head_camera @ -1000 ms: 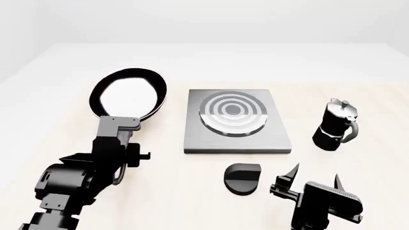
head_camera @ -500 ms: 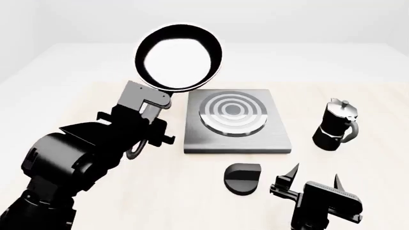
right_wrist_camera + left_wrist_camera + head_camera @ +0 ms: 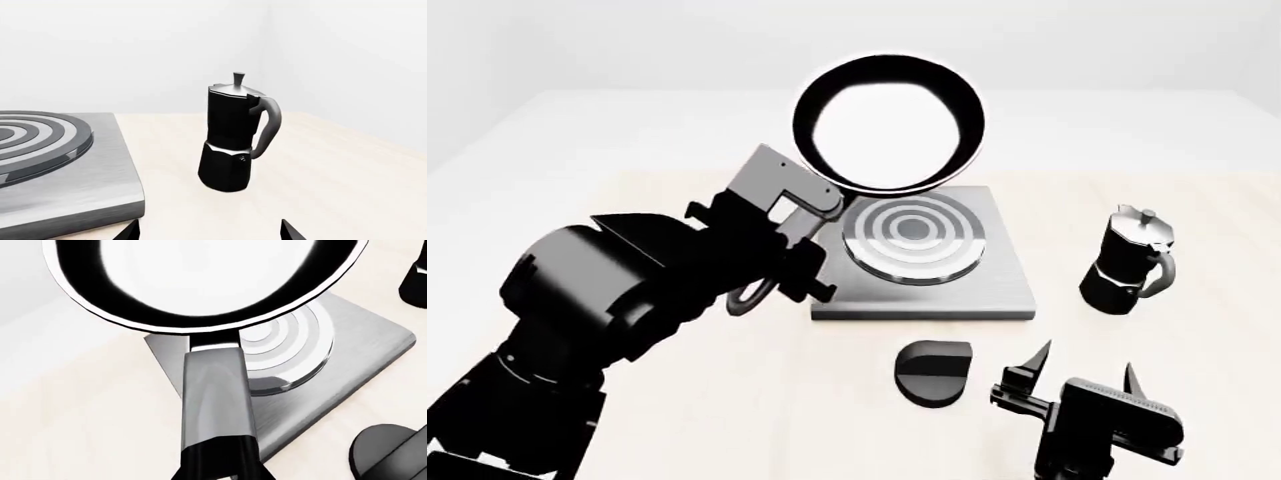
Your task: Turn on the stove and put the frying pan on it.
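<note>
On the left, our left gripper (image 3: 777, 222) had its jaws clamped on the handle of the frying pan (image 3: 889, 123), which we held in the air, tilted, above the far edge of the stove (image 3: 918, 256). The stove's black knob (image 3: 933, 372) lay on the worktop (image 3: 1174, 340) just in front. A moka pot (image 3: 1128, 262) stood further right. Our right gripper (image 3: 1084, 380) hovered near the knob, jaws apart.

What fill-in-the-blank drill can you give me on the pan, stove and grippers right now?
1. The left gripper holds the pan by its ____.
2. The pan hangs in the air, above the stove's ____ edge.
3. The right gripper is ____, near the knob.
4. The moka pot stands to the stove's ____.

Missing: handle; far; open; right
</note>
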Robot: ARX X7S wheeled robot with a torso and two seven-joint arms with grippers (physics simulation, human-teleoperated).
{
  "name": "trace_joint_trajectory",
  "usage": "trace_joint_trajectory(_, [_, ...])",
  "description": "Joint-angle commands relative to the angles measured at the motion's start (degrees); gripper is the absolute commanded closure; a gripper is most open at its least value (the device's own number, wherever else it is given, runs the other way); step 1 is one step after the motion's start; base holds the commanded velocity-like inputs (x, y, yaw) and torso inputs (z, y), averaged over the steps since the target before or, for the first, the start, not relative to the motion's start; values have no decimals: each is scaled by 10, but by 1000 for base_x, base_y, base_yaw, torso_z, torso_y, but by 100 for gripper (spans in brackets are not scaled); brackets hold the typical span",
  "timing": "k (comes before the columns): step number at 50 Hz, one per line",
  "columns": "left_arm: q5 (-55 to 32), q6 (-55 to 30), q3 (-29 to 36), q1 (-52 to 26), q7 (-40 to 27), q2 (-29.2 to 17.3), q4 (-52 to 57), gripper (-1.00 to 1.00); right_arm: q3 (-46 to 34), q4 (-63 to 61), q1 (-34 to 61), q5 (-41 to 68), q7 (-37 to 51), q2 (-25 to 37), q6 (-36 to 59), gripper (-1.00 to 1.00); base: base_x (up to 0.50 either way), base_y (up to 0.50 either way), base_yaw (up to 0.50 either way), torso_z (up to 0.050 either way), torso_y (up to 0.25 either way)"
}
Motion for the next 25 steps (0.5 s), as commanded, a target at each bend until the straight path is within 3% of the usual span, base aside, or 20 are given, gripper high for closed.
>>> trace_joint_trajectory(1, [35,12,14,-45,20,20,-50,100,-2,8,3,1,-1,0,-5,-100,0,0,0,0,0])
trace_joint_trajectory(25, [30,32,5,-50,20,79,-159,100,-5,13,7,5,-2,1,-5,-100,0,0,0,0,2])
